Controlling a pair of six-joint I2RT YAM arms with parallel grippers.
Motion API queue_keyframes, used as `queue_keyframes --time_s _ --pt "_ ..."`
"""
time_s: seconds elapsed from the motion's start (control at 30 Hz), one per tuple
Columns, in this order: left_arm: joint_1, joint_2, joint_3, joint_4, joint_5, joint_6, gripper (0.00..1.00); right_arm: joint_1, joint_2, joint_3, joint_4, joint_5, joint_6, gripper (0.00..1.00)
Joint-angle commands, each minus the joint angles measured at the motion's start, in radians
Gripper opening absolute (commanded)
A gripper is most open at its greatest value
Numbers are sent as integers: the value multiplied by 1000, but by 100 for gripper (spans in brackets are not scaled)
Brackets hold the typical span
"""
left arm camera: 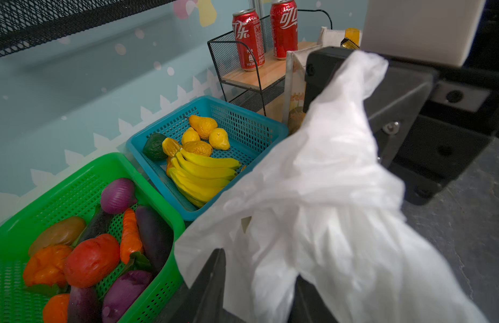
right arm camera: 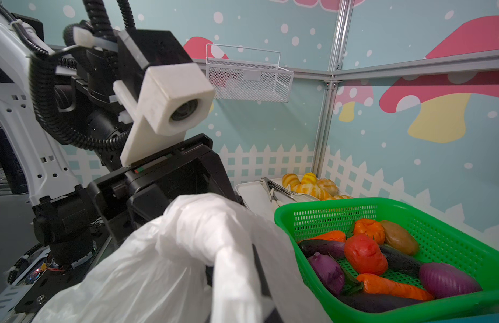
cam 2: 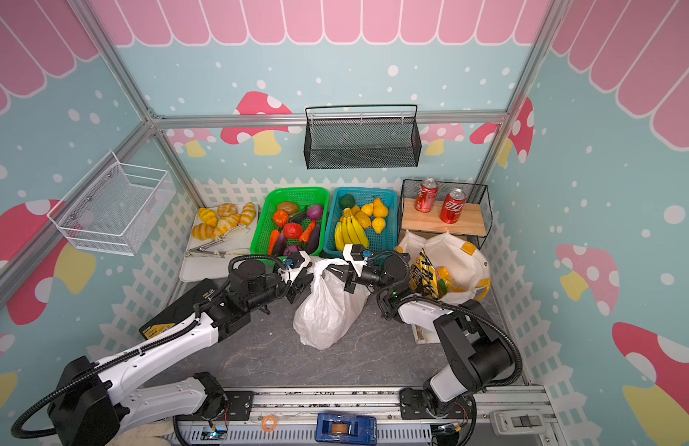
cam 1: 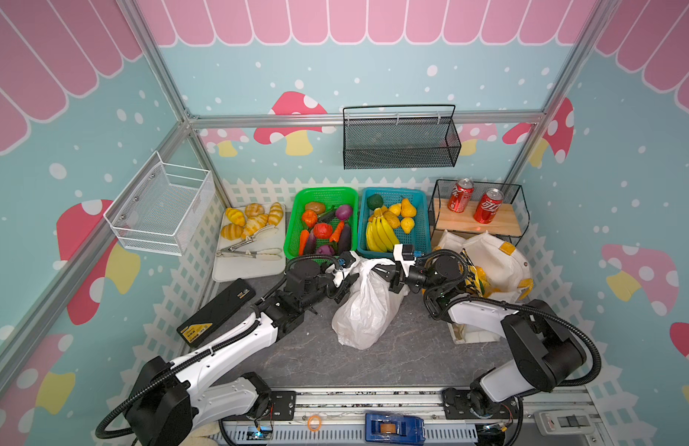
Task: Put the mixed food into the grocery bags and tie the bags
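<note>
White plastic bag (cam 1: 364, 309), bulging at centre, is seemingly being tied: one handle is pinched tight in the right gripper (cam 1: 392, 278), the other lies between half-parted jaws of the left gripper (cam 1: 343, 286) (clamping, then crossing, seems required next).

**Bright, even light; close-ups soft and washed out**

Both top views are lit evenly from above, with slightly dimmer corners. Shadows on the grey table (cam 1: 412, 359) are soft and faint. In the wrist views the white plastic bag (left arm camera: 326, 181) sits close to the lens, overexposed and smeared, its folds nearly lost. The red cans (left arm camera: 248, 39) carry pale glossy streaks. The black mesh basket (left arm camera: 60, 25) looks soft. Wide-lens stretch pulls the green basket (right arm camera: 340, 203) toward the picture's edge.
</note>
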Motion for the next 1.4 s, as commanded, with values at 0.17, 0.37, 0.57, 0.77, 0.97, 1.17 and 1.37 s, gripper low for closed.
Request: queue_keyframes --time_s 0.17,0.37,0.57,0.77,0.97,1.17,1.37 --pt "4 12 28 64 48 23 30 2 -10 27 8 -16 6 0" --pt "4 -3 17 89 37 26 31 3 -6 27 4 -15 3 0" --pt "3 -11 -1 98 17 27 11 3 -4 26 -3 -9 0 0" --pt "4 -38 -36 130 -19 -2 0 2 -17 20 -44 59 -8 0" --pt "4 -38 -51 117 -47 -30 0 0 -56 16 -134 155 -41 16" --pt "3 -26 -64 129 -38 -84 0 -6 -196 -29 -390 341 -146 52" --pt "1 -25 -58 131 -25 -128 0 -13 -439 -101 -724 505 -214 61"
